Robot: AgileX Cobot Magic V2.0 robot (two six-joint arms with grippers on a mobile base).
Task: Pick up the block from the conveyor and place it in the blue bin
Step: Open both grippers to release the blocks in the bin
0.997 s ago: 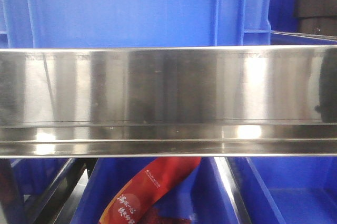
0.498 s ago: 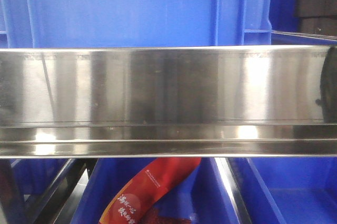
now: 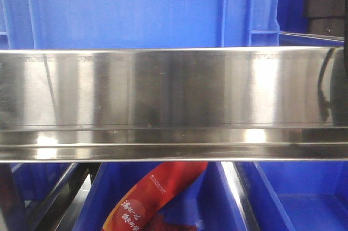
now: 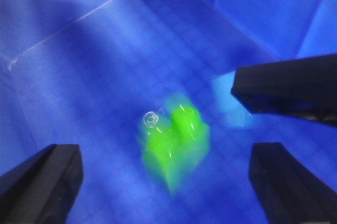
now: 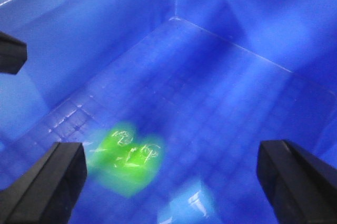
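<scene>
Bright green block [image 4: 176, 142] lies blurred on the floor of the blue bin [image 4: 79, 76]. It shows two lobes, and I cannot tell whether it is one piece or two. My left gripper [image 4: 164, 153] hangs open above it, touching nothing. In the right wrist view the same green block [image 5: 126, 155] lies on the bin [image 5: 79, 50] floor near my right gripper's left finger [image 5: 52, 182]. My right gripper [image 5: 171, 150] is open and empty. The conveyor is out of view.
A wide steel panel [image 3: 174, 95] spans the front view, with a blue crate [image 3: 136, 8] behind it. Below it are more blue bins [image 3: 304, 204] and a red packet [image 3: 157, 193]. A black finger [image 4: 287, 89] of the other gripper shows in the left wrist view.
In the front view a dark reflection at the right end of the steel panel has grown. A black part has also come into view at the upper right edge.
</scene>
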